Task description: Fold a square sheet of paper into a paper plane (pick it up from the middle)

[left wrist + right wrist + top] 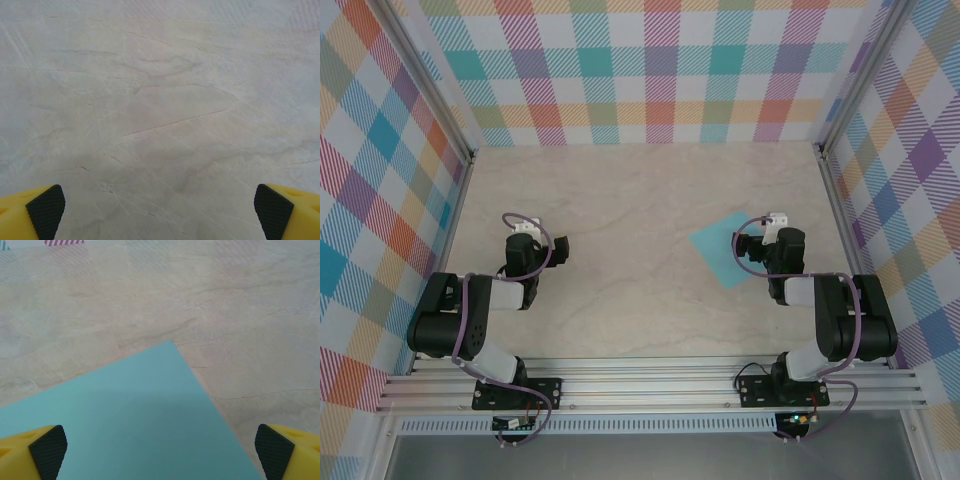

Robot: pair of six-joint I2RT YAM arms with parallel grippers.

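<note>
The square sheet of paper (721,248) is light blue and lies flat on the marble table, right of centre, turned like a diamond. My right gripper (772,225) hovers over its right part, jaws wide apart and empty. In the right wrist view the sheet (135,415) spreads below the gripper (160,452), one corner pointing away. My left gripper (525,226) stands open over bare table on the left side. The left wrist view has its black pads (46,210) far apart above bare marble, nothing between them. No paper plane is in view.
Checked cloth walls (650,70) on aluminium posts close in the table (640,200) at the back and both sides. An aluminium rail (650,390) with both arm bases runs along the near edge.
</note>
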